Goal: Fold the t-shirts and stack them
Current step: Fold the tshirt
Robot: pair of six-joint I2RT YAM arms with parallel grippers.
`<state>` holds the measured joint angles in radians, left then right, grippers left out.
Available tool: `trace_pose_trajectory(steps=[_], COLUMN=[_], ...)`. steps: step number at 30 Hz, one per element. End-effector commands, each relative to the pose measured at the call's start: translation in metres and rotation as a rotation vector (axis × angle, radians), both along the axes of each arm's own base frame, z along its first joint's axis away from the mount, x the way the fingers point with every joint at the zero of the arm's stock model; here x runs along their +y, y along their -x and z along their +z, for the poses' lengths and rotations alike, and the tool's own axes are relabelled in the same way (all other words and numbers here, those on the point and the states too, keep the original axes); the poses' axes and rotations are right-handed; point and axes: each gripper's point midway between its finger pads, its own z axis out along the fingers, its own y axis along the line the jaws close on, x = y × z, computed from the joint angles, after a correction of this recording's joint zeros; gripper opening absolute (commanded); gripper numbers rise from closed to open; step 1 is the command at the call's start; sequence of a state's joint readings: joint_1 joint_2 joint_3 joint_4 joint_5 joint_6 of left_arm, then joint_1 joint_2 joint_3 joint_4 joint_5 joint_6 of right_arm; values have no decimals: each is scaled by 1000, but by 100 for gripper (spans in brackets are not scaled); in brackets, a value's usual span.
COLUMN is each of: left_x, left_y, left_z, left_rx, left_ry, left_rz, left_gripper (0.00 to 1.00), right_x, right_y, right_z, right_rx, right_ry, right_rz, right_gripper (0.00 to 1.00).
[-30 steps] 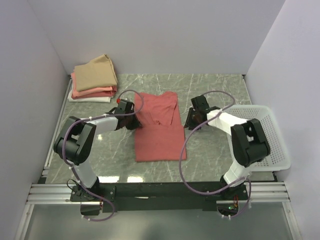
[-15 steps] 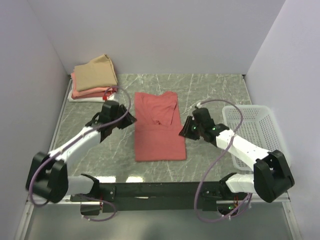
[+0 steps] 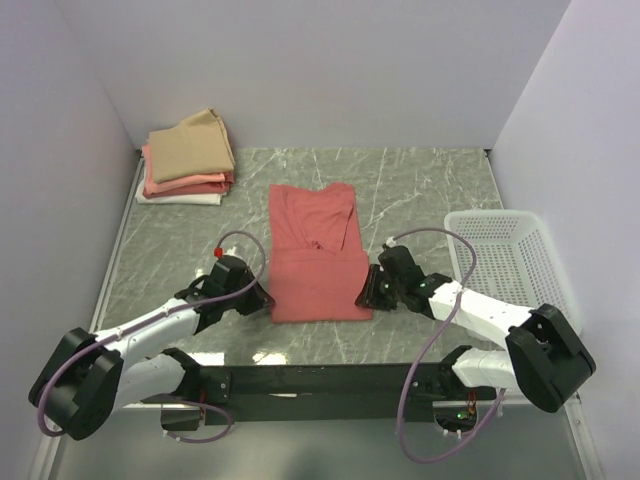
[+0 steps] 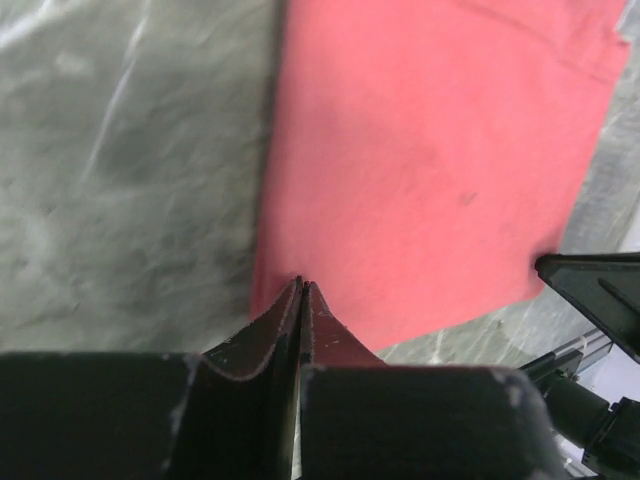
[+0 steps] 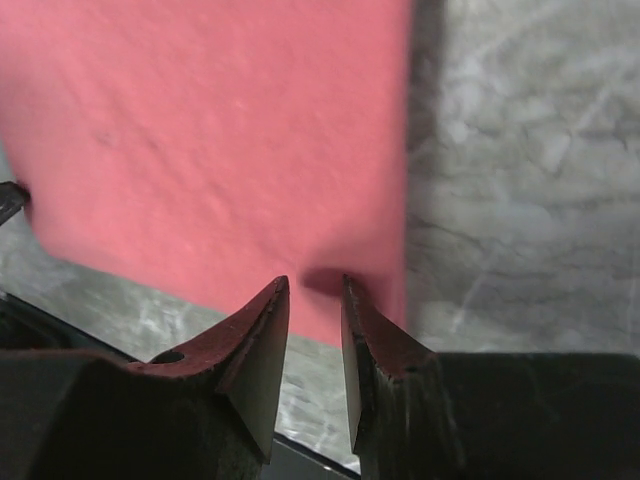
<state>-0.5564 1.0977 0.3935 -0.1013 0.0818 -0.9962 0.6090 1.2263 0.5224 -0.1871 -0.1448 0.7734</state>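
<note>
Since a moment before, the left gripper (image 3: pixel 266 299) and the right gripper (image 3: pixel 366 291) had pulled back toward the near edge of the surface (image 3: pixel 420 190), ending at the near corners of the salmon-red t-shirt (image 3: pixel 315 260), which lay flat in the middle. A white basket (image 3: pixel 510 265) sat by the right edge and a stack of folded t-shirts (image 3: pixel 188 158) in the far left corner. The left gripper was shut and empty just over the shirt's near left corner; the right gripper held its jaws apart over the near right corner.

You're looking at a red shirt (image 3: pixel 318 270) of soft, matt cotton on a glossy, marble-look table (image 3: pixel 430 190). At right sits a white perforated plastic basket (image 3: pixel 515 250). The folded shirts (image 3: pixel 188 160) at upper left are matt cloth too.
</note>
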Motion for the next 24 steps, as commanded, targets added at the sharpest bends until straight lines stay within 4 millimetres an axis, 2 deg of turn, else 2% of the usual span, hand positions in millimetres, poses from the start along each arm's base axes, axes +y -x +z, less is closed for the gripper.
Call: trace_pose_trajectory(steps=[1,5,11,14,17,19,21,24], left_x=[-7,-6,1,9,13,17,18,18], left_y=[2,11,28,33,36,31,31,32], left_z=[9,-1,-28,-33,-28,-19,-10,0], left_rx=[-38,-22,56,72,77,42,29,16], left_ry=[62,31,-44,-73,-76,-77,-74,-59], left_rz=[13,-6,-17,2,15,37,45,41], left_gripper=[8,9,6,8,15,22,29,35], right_x=[2,-7,-16,-19,-22,-24,-27,-31], right_y=[3,11,16,17,19,20,21,24], right_z=[5,-8,-16,-15,-13,-12,-9,-6], right_rx=[-36,-13,-5,-14,-12,-16,-23,-34], right_ry=[-35,-6,21,26,30,33,38,36], right_rz=[5,-7,-26,-35,-38,-42,-51,-61], right_gripper=[35,35,35,35,35,36,38,42])
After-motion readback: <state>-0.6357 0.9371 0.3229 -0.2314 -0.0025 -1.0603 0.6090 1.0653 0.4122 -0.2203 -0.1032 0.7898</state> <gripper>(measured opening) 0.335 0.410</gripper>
